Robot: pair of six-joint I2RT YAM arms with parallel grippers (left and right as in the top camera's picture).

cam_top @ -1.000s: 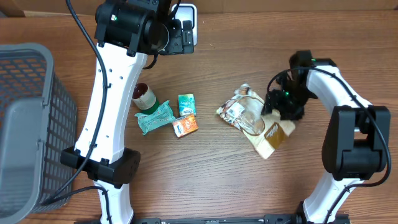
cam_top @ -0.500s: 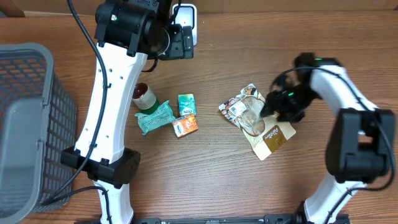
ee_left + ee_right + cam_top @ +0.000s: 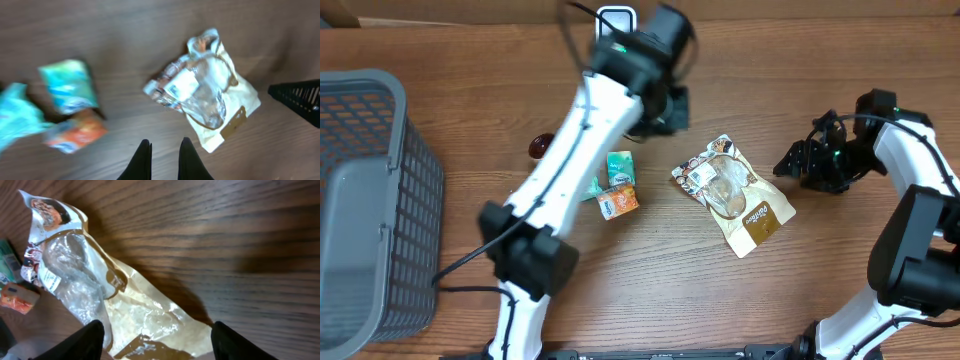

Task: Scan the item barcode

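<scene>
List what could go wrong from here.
The snack bag lies crumpled and glossy, so its label may scan badly.
The left gripper is shut and empty; it must open before any grasp.
The left arm hangs over the teal packet and orange packet and might knock them.

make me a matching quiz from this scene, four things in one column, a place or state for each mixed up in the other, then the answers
Things:
1. snack bag
2. basket
3. orange packet
4. right gripper

Places or states:
A. at the left edge of the table
B. fingers wide apart, holding nothing
C. right beside the green packet
D. lying flat near the middle, clear window facing up

Pairs: 1-D, 2-A, 3-C, 4-B
</scene>
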